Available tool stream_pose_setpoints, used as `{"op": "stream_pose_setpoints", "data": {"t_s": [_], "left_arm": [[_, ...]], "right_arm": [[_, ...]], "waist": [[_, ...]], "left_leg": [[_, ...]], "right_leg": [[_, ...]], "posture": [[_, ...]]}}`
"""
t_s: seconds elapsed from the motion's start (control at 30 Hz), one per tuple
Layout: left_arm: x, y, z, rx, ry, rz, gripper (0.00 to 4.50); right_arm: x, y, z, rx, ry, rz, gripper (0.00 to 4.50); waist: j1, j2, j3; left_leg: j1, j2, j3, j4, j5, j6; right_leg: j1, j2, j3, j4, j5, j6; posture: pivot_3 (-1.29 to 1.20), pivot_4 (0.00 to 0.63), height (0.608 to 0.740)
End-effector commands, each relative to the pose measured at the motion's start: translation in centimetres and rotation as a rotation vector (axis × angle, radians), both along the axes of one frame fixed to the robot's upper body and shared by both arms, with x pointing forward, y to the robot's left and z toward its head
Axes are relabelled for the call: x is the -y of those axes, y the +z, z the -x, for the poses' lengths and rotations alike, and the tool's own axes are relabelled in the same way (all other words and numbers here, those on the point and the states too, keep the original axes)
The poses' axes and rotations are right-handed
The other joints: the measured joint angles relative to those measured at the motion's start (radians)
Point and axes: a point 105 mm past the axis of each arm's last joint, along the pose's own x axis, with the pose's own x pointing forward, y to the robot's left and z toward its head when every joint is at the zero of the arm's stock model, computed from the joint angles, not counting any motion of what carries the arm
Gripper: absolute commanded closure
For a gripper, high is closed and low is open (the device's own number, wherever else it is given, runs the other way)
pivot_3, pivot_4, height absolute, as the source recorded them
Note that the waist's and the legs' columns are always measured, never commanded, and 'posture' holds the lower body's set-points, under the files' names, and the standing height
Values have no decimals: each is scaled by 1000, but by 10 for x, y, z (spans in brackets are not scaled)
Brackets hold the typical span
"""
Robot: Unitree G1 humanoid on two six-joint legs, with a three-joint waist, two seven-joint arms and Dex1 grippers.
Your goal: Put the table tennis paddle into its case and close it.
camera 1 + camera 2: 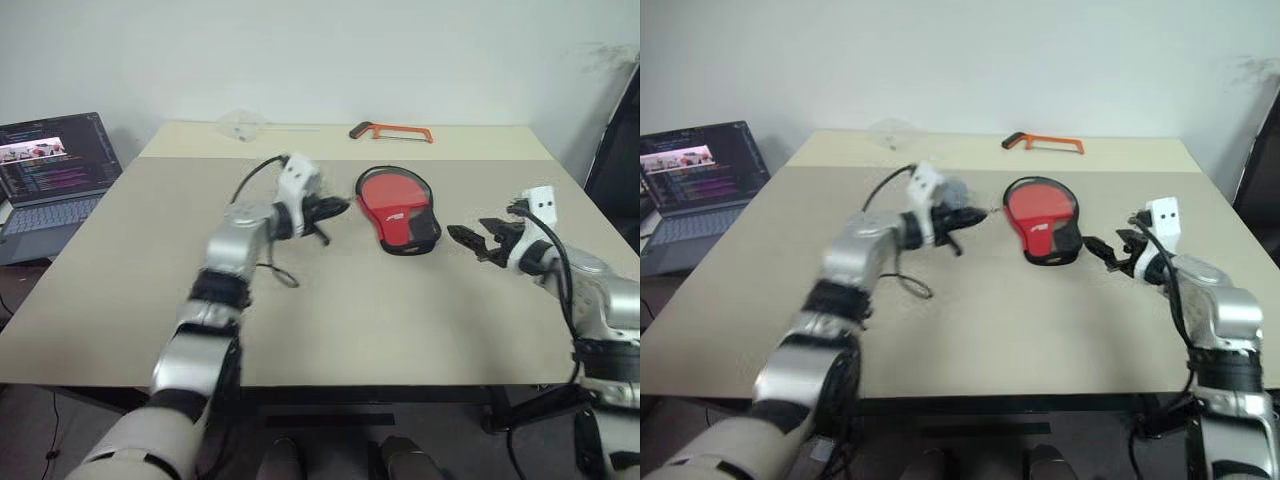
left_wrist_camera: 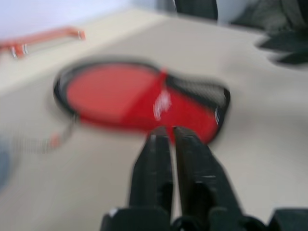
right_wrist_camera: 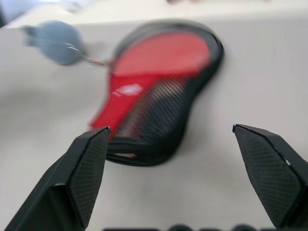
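The case [image 1: 397, 208] lies flat at the table's middle, red side up, with a white logo and black mesh at its narrow end. Its round end shows red under clear plastic. Whether that red is the paddle's face I cannot tell, and no handle sticks out. A grey round tag [image 3: 55, 41] on a cord hangs off the case's left side. My left gripper [image 1: 330, 210] hovers just left of the case with only a thin slit between its fingers [image 2: 159, 159] and nothing in it. My right gripper [image 1: 475, 240] stands wide open just right of the case.
An orange-framed hacksaw [image 1: 392, 131] lies near the table's far edge, with a clear plastic thing [image 1: 240, 123] to its left. An open laptop [image 1: 55, 170] sits beyond the table's left edge. Bare tabletop [image 1: 380, 320] stretches in front of the case.
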Motion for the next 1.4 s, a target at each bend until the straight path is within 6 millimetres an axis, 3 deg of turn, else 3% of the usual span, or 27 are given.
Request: {"op": "stream_pose_setpoints", "data": {"t_s": [0.03, 0.3, 0.53, 0.77, 1.17, 1.3, 1.4], "left_arm": [[-11, 10, 23, 19, 4, -17, 2848], [-56, -26, 55, -63, 165, -101, 16], [-58, -22, 87, -30, 86, -122, 16], [-58, -22, 89, -35, 86, -121, 16], [-39, -18, 108, -55, -48, -57, 16], [-40, -18, 107, -63, -41, -53, 0], [-42, -20, 105, -67, -38, -71, 0]], "right_arm": [[3, 8, -20, 13, -53, -57, 0], [-6, -3, -38, -84, -63, -266, 0], [-24, -29, -43, -187, -62, -286, 0], [-52, -33, -46, -216, -2, -327, 0], [-53, -38, -47, -233, -33, -342, 0], [-55, -41, -48, -245, -51, -352, 870], [-58, -41, -49, -246, -50, -357, 1984]], "waist": [[-1, 0, 0], [13, 0, 0], [7, 0, 0], [-10, 0, 0], [-15, 0, 0], [-16, 0, 0], [-17, 0, 0]], "left_leg": [[0, 0, 0, 0, 0, 0], [0, 0, 0, 1, 0, 0], [0, 1, 0, 1, 0, 0], [2, 1, 1, 1, 0, 0], [3, 1, 0, 0, 0, 0], [4, 1, 0, 0, 0, 0], [4, 1, 1, 0, 0, 0]], "right_leg": [[0, 0, 0, 0, 0, 0], [1, 0, -1, -1, 0, 0], [0, 0, -1, -1, 0, 0], [2, 0, 0, -1, -1, 1], [3, 0, 0, -1, -3, 4], [4, 0, 0, -1, -3, 3], [4, 0, 0, -1, -3, 3]], "posture": [[0, 150, 740], [0, 150, 740], [0, 150, 740], [0, 150, 740], [0, 150, 740], [0, 150, 740], [0, 150, 740]]}}
